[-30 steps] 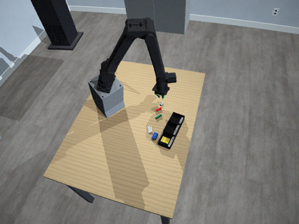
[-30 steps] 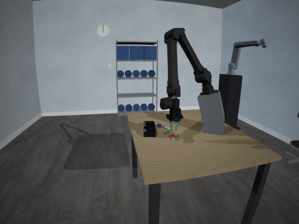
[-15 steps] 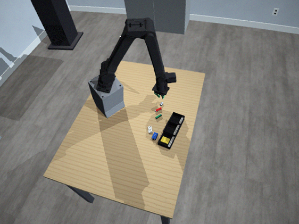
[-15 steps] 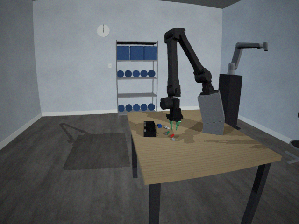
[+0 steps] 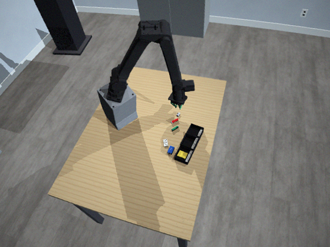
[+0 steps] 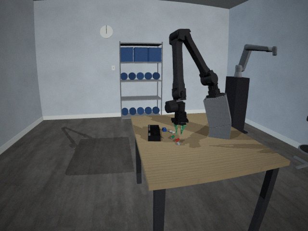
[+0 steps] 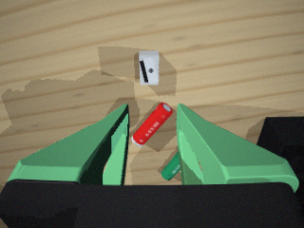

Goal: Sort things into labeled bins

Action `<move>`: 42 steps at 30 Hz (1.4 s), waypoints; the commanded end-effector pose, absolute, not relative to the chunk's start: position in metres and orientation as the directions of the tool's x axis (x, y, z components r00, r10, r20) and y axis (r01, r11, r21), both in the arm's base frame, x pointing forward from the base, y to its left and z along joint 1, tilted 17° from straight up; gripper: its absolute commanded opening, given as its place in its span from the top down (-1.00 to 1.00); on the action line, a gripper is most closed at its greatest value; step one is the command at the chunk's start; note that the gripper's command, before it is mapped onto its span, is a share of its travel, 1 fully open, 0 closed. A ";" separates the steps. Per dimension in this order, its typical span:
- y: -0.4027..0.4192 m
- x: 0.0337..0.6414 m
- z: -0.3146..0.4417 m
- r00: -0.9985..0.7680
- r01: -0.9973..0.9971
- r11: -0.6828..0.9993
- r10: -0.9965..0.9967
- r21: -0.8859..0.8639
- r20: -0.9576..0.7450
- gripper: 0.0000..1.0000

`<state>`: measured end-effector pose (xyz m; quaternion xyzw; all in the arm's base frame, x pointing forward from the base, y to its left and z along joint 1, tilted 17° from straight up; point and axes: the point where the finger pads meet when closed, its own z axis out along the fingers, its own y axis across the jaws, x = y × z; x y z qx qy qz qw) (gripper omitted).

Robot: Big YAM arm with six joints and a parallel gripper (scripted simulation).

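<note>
The end effector (image 5: 177, 107) (image 6: 179, 133) (image 7: 153, 113) is released: its green fingers stand partly apart, with nothing grasped, and it points down above the table (image 5: 97, 172) (image 6: 211, 159) (image 7: 57, 28). In the wrist view, the red cylinder (image 5: 175, 120) (image 6: 177, 139) (image 7: 153, 123) appears between the fingertips, but it lies lower, on the table, and it is slanted. The green cylinder (image 5: 175, 128) (image 6: 172, 137) (image 7: 171, 167) lies near it, partly hidden by the right finger in this view. The white sharpener (image 5: 178, 114) (image 6: 178, 143) (image 7: 149, 67) lies at the upper middle of the wrist frame.

In the top view, the white block with dark dots (image 5: 165, 142) (image 6: 171, 131) and the blue block (image 5: 171, 149) (image 6: 164, 129) are near each other, below the centre of the frame. Both lie on the table, outside the bins. The row of three black bins (image 5: 181, 160) (image 6: 154, 137) (image 7: 285, 142) stands just to their right, and its lowest compartment contains a yellow thing (image 5: 182, 154). The labels are too small to read. At the left of centre, the gray base (image 5: 125, 107) (image 6: 218, 116) carries the black arm (image 5: 170, 57) (image 6: 177, 67).
</note>
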<state>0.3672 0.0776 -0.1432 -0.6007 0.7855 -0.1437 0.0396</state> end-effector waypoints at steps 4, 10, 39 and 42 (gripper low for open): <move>0.073 0.377 -0.161 -0.275 -0.931 0.238 -0.956 -0.278 0.104 0.43; 0.068 0.378 -0.185 -0.275 -0.932 0.238 -0.956 -0.275 0.106 0.43; 0.063 0.377 -0.214 -0.268 -0.937 0.231 -0.957 -0.262 0.115 0.43; 0.062 0.377 -0.214 -0.269 -0.939 0.232 -0.956 -0.254 0.119 0.43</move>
